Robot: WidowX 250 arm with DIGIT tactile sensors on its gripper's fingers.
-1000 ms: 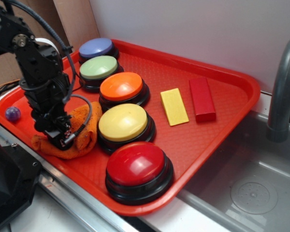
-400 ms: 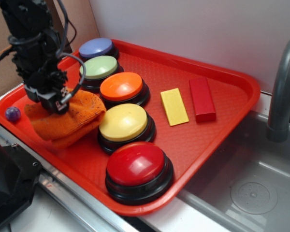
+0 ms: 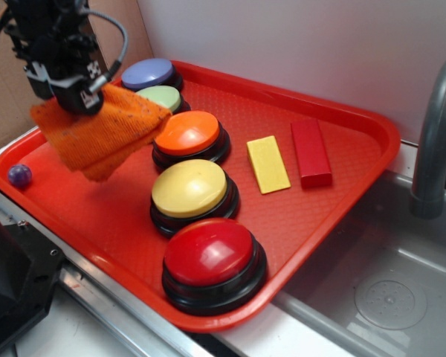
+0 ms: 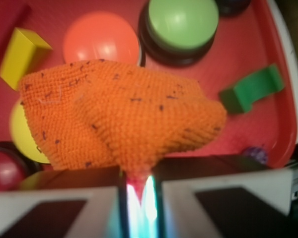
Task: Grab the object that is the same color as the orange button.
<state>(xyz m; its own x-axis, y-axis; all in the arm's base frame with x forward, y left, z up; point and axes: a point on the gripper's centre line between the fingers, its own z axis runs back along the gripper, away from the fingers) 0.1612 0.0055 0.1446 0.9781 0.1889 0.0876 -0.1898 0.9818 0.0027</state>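
The orange rag (image 3: 97,132) with dark specks hangs in the air over the left part of the red tray (image 3: 334,178), pinched at one edge. My gripper (image 3: 80,95) is shut on it, high at the upper left. In the wrist view the rag (image 4: 119,114) fans out from between my jaws (image 4: 138,183) and covers the middle of the frame. The orange button (image 3: 187,134) stands on its black base just right of the hanging rag; its dome (image 4: 100,37) shows beyond the rag in the wrist view.
A row of buttons runs along the tray: blue (image 3: 147,74), green (image 3: 162,97), yellow (image 3: 189,188), red (image 3: 209,253). A yellow block (image 3: 267,163) and a red block (image 3: 311,151) lie right of them. A purple ball (image 3: 18,175) and a green block (image 4: 251,89) sit near the left rim. A sink (image 3: 386,290) lies to the right.
My gripper has risen from the tray floor toward the upper left, carrying the rag up off the tray; the rag now hangs free instead of lying crumpled.
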